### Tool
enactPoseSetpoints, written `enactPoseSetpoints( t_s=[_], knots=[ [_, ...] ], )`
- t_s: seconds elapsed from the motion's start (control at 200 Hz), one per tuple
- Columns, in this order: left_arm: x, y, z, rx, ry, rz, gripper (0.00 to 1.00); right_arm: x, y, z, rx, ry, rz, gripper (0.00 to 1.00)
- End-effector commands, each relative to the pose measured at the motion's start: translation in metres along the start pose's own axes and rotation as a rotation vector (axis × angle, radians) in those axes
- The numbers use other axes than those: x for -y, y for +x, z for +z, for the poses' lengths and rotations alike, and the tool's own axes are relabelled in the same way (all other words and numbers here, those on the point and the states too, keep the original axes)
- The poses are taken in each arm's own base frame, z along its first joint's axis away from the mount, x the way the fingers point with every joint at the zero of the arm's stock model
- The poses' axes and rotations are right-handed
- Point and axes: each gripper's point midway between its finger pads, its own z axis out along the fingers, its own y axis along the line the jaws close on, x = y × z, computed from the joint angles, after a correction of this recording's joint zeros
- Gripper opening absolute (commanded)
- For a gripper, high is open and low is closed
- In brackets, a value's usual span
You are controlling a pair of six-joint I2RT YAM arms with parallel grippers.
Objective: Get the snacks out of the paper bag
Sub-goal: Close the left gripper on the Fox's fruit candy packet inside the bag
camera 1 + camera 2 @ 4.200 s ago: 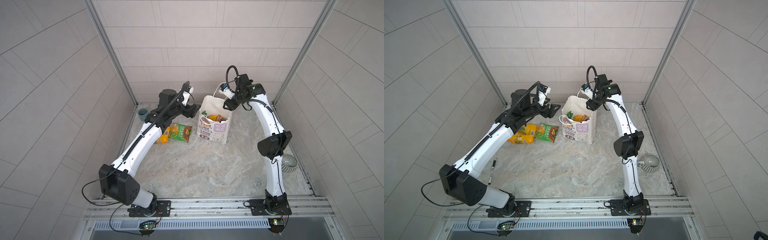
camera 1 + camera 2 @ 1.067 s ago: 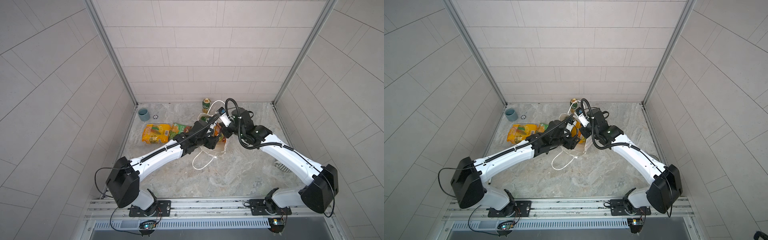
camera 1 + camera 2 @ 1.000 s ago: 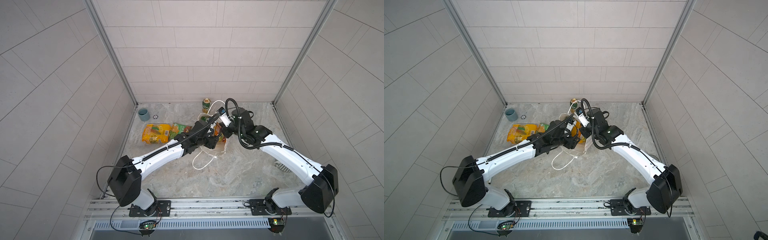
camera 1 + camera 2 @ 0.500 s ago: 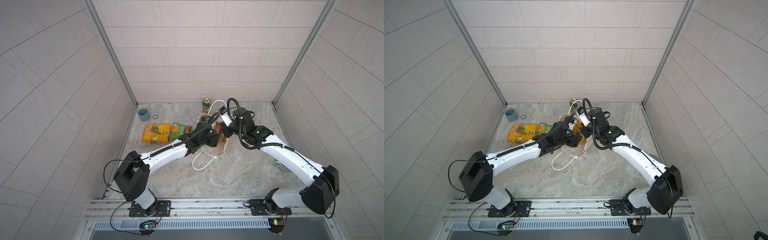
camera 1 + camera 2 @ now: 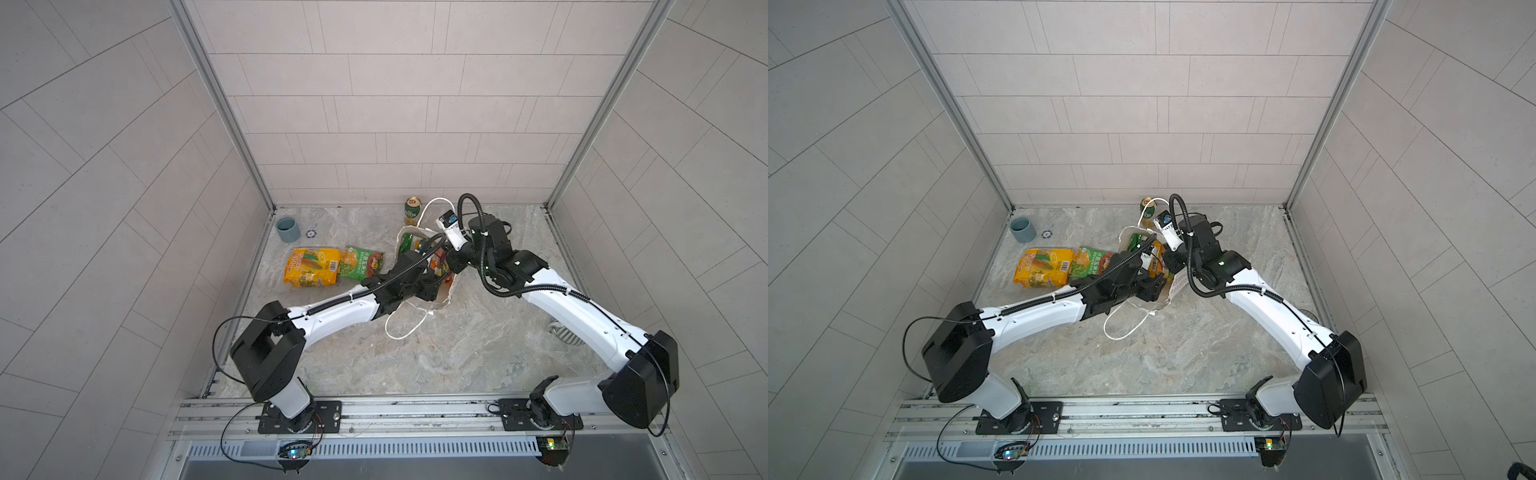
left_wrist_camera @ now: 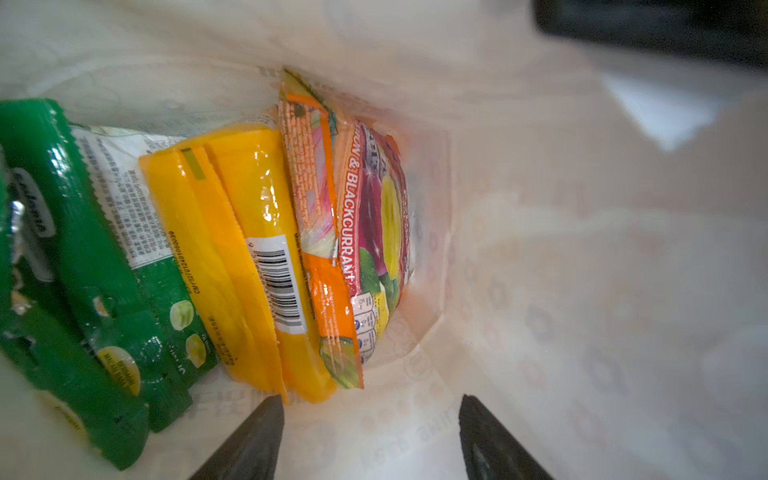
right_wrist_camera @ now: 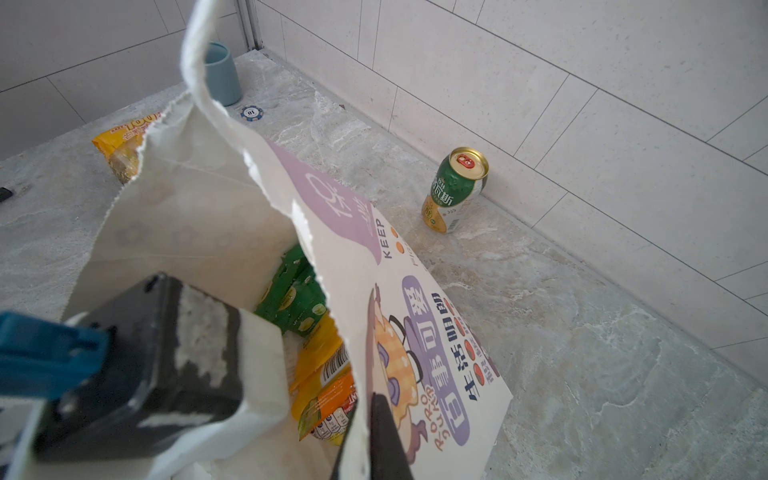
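The white paper bag (image 7: 345, 232) with purple panels leans over, its mouth held wide. My right gripper (image 7: 365, 409) is shut on the bag's torn rim. My left gripper (image 6: 370, 401) is inside the paper bag (image 6: 582, 291), open and empty. Just ahead of its fingertips lie three snacks: a green packet (image 6: 83, 249), a yellow packet (image 6: 232, 257) and an orange-purple packet (image 6: 357, 232). In both top views the two grippers meet at the bag (image 5: 446, 293) (image 5: 1177, 284). A yellow packet (image 5: 309, 268) and a green packet (image 5: 359, 262) lie on the table left of it.
A green-gold can (image 5: 412, 210) stands by the back wall behind the bag. A grey-blue cup (image 5: 288, 229) and a small chip (image 5: 310, 233) sit at the back left corner. A ribbed grey-green cup shows under the right arm. The bag's cord handle (image 5: 409, 330) trails forward.
About four seconds ago the bag stood upright further back, with the left gripper outside it. Over the last second the left arm has stretched a little deeper into the bag; the right gripper keeps its hold.
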Motion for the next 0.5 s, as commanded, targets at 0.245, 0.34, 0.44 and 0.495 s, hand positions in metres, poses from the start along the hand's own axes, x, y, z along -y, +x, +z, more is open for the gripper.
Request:
enactPoseSetpoints(
  t_s=[0.245,0.34,0.44,0.495],
  knots=[
    [-0.002,-0.015,0.022,0.020,-0.034,0.022,0.75,-0.009,-0.035,-0.022,0.150,-0.055,0.010,0.00],
    [-0.005,-0.015,0.028,0.016,-0.041,0.019,0.75,-0.010,-0.037,-0.024,0.157,-0.060,0.011,0.00],
    [-0.007,-0.015,0.034,0.014,-0.045,0.023,0.74,-0.012,-0.037,-0.025,0.162,-0.070,0.011,0.00],
    [-0.008,-0.014,0.038,0.018,-0.051,0.026,0.72,-0.012,-0.037,-0.024,0.161,-0.072,0.009,0.00]
  ],
)
